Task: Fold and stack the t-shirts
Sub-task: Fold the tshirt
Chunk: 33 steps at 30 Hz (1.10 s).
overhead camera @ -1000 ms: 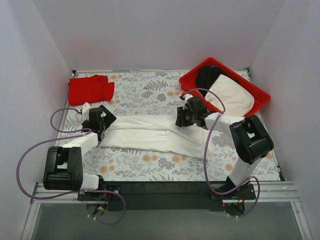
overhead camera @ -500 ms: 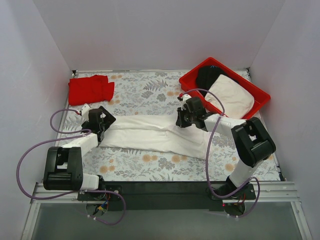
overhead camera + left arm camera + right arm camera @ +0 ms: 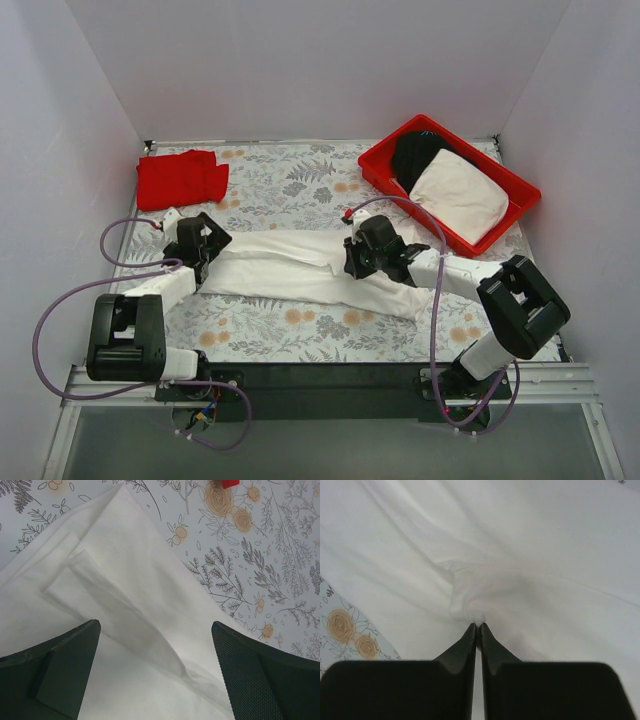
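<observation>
Right gripper (image 3: 479,626) closed, tips pressed together and pinching a small puckered bunch of the white t-shirt (image 3: 285,268). Cloth fans out in creases ahead of the jaws and fills nearly the whole right wrist view, with a sliver of floral table (image 3: 290,190) showing low to its left. Left gripper (image 3: 156,652) spread wide, holding nothing, fingers (image 3: 55,670) over the other end of the same shirt; can't tell whether the pads touch the cloth. Under and ahead of the left jaws lie flat folded layers of white cloth, with a sleeve-like flap ahead to the left and bare floral table off to the right of the jaws. In the top view the shirt runs as a long band between the two grippers and carries on past the right gripper on that arm's side. Red t-shirt (image 3: 182,178) sits folded beyond the left gripper, well apart from it, at the far left corner of the table. Red tray (image 3: 372,160) lies beyond the right gripper and off to its right, near but not touching. It holds an off-white garment (image 3: 458,192) with a black garment (image 3: 412,152) behind it.
</observation>
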Tool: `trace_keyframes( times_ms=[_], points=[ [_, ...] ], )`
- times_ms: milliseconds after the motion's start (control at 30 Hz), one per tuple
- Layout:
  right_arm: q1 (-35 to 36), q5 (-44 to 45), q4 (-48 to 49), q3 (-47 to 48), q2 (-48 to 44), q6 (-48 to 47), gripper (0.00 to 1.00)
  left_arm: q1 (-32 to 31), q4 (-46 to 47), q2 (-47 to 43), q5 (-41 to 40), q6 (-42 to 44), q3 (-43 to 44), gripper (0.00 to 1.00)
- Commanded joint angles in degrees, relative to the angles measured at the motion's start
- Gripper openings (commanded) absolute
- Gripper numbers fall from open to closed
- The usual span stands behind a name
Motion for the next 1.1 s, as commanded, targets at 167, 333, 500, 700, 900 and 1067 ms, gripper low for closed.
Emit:
trace_keyframes(
  times_ms=[167,333,500,700,900,1067],
  points=[
    [6.7,5.1,-3.0,-2.4,-5.6,2.9,0.07,0.4,0.6,-7.2,0.1,0.0,-2.0,0.86],
    [10.0,7.6,-7.2,-3.2,-9.5,4.0,0.21,0.3,2.3,-9.1,3.2,-0.9,-2.2,0.87],
    [11.3,11.4,-8.6,-3.7,-15.5,4.7,0.31,-0.1,2.8,-6.5,3.7,-1.1,0.1,0.86],
    [9.7,19.1,-8.5,-0.9,-14.9,2.7,0.4,-3.6,3.9,-1.0,3.0,-1.1,4.6,0.86],
    [6.6,20.6,-4.9,0.4,-8.0,1.2,0.39,-7.4,4.5,3.9,1.7,-0.9,10.3,0.86],
    [6.2,20.5,-4.4,-1.8,-6.4,2.3,0.39,-8.5,6.4,7.6,1.7,0.1,13.2,0.86]
  ],
)
